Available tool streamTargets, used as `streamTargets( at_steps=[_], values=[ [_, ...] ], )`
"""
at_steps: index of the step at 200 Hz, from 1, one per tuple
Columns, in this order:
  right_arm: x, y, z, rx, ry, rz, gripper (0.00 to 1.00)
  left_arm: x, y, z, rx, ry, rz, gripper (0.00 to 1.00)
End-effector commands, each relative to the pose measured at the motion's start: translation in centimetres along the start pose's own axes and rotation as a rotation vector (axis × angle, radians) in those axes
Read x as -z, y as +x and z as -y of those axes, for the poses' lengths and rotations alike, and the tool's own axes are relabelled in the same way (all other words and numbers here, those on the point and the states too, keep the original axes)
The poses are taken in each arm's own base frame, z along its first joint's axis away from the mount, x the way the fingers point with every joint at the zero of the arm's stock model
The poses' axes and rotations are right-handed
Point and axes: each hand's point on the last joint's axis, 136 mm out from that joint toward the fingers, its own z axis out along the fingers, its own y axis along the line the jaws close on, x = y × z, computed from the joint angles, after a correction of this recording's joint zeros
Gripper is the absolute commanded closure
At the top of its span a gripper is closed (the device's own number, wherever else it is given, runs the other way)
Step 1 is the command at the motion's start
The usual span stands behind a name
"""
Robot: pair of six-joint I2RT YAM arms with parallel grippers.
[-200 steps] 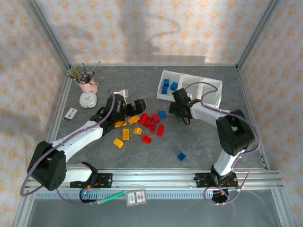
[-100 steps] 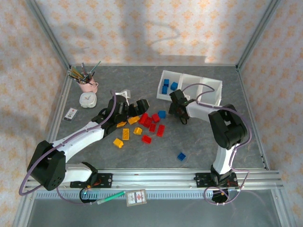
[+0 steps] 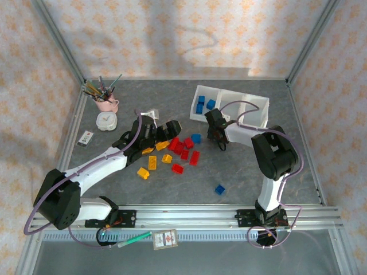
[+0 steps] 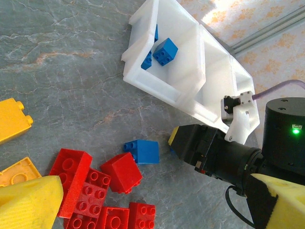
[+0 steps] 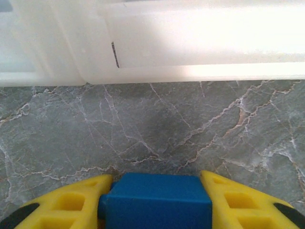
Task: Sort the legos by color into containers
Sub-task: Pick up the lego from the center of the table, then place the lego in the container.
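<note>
Since your right fingers (image 5: pixel 66 207) clamp the blue brick (image 5: pixel 155 195), lift it clear over the tray (image 5: pixel 190 47) wall at frame top; left fingers (image 4: pixel 28 200) stand apart, empty.

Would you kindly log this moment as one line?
left gripper: open over red legos | right gripper: shut on blue lego near tray | tray: blue legos in end compartment

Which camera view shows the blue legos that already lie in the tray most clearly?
The left wrist view: the blue legos lie large in the tray's end compartment, studs visible. The top external view gives them as small blue spots. The right wrist view gives the tray's outer wall.
</note>
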Motion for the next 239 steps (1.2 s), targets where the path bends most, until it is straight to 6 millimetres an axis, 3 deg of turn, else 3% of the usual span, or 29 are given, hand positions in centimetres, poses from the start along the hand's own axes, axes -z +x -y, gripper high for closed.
streamTargets(
  at_steps=[1, 58, 95, 131, 162, 186, 213, 239],
  values=[
    [1.9, -1.2, -0.5, 0.016, -0.016, 0.038, 0.67, 0.4, -0.4, 0.8, 0.000, 0.025, 0.019, 0.01],
    [5.1, -4.8, -3.4, 0.079, -0.073, 0.113, 0.67, 0.6, -1.8, 1.4, -0.001, 0.027, 0.045, 0.01],
    [4.7, -8.4, -6.0, 0.112, -0.086, 0.167, 0.67, 0.4, -3.5, 1.0, -0.004, 0.007, 0.075, 0.01],
    [2.7, -12.3, -8.0, 0.101, -0.101, 0.188, 0.66, -0.3, -5.2, 0.7, -0.010, -0.011, 0.091, 0.01],
    [1.0, -14.5, -8.3, 0.113, -0.059, 0.218, 0.63, -1.0, -6.2, 0.3, -0.013, -0.020, 0.102, 0.01],
    [-0.1, -15.7, -8.3, 0.118, -0.037, 0.222, 0.55, -1.4, -6.5, 0.1, -0.013, -0.022, 0.097, 0.01],
    [0.8, -16.7, -8.7, 0.120, -0.054, 0.232, 0.43, -1.4, -6.6, 0.1, -0.018, -0.025, 0.098, 0.01],
    [2.5, -17.0, -9.2, 0.116, -0.090, 0.243, 0.39, -1.1, -6.8, 0.3, -0.018, -0.021, 0.104, 0.01]
  ],
)
